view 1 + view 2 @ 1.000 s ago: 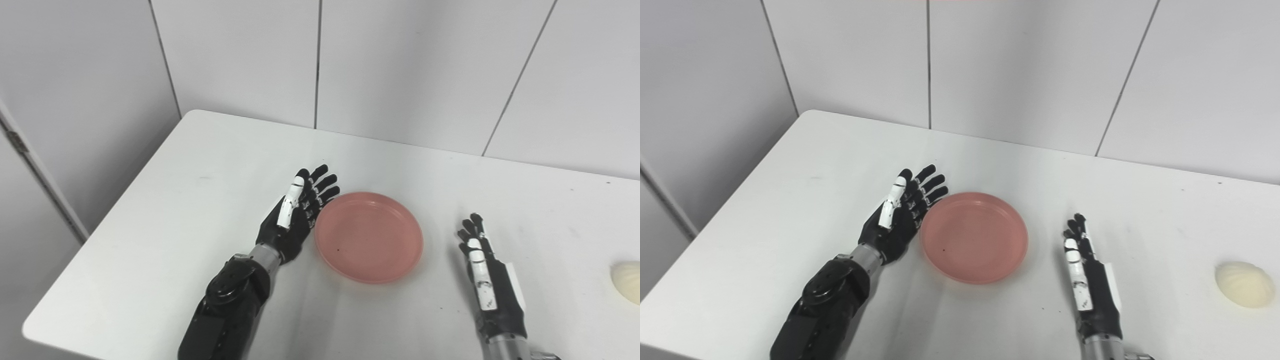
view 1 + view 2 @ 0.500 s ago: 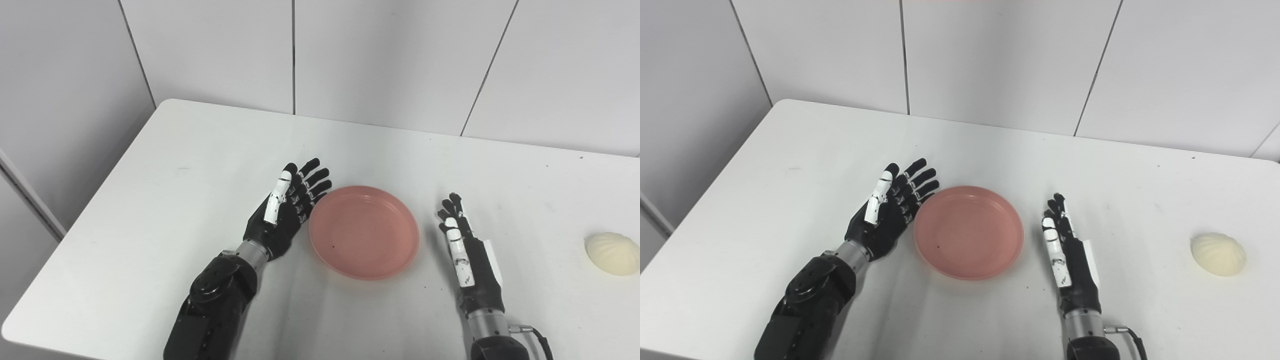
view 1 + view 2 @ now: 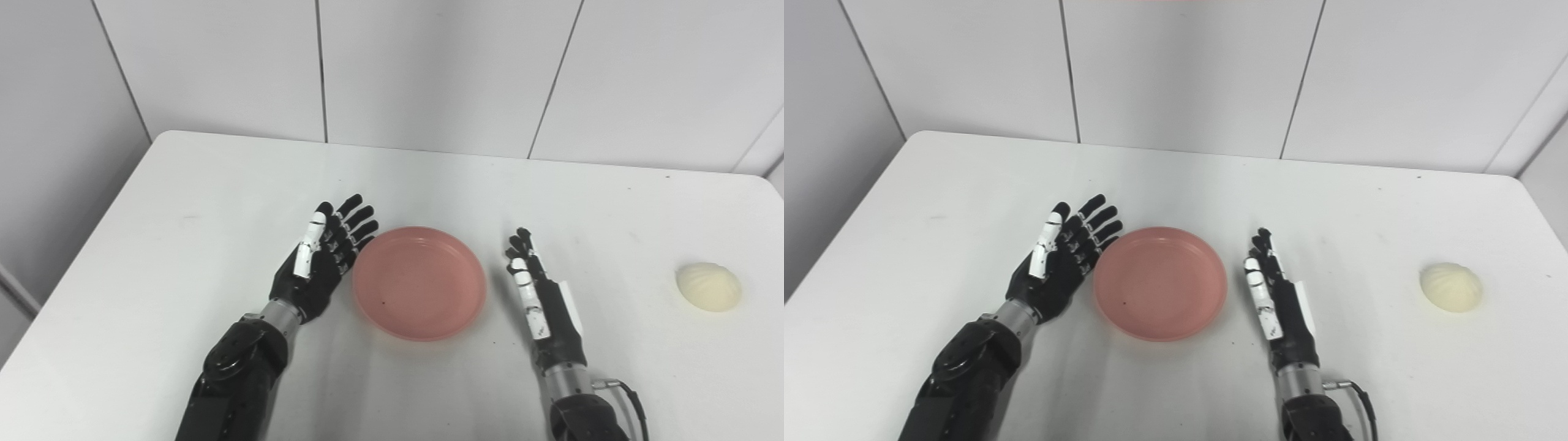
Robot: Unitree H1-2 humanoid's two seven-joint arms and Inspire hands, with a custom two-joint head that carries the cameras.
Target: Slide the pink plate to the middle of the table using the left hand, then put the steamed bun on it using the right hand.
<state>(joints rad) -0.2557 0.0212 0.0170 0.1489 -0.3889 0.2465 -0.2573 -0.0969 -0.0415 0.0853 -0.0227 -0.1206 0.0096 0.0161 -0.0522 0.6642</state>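
Observation:
A pink plate (image 3: 419, 282) lies flat and empty near the middle of the white table (image 3: 202, 184). My left hand (image 3: 323, 257) is open, fingers straight, with its side just beside the plate's upper-left rim. My right hand (image 3: 539, 288) is open and on edge, just right of the plate and apart from it. A cream steamed bun (image 3: 708, 286) sits on the table far to the right, well away from the right hand. It also shows in the right eye view (image 3: 1451, 287).
A white panelled wall (image 3: 429, 67) rises behind the table's far edge. The table's left edge and its far right corner are in view. A cable (image 3: 631, 395) runs off my right wrist.
The camera has turned right, so the whole scene has shifted left and the bun is fully in view. The hands and the plate keep about the same places relative to each other.

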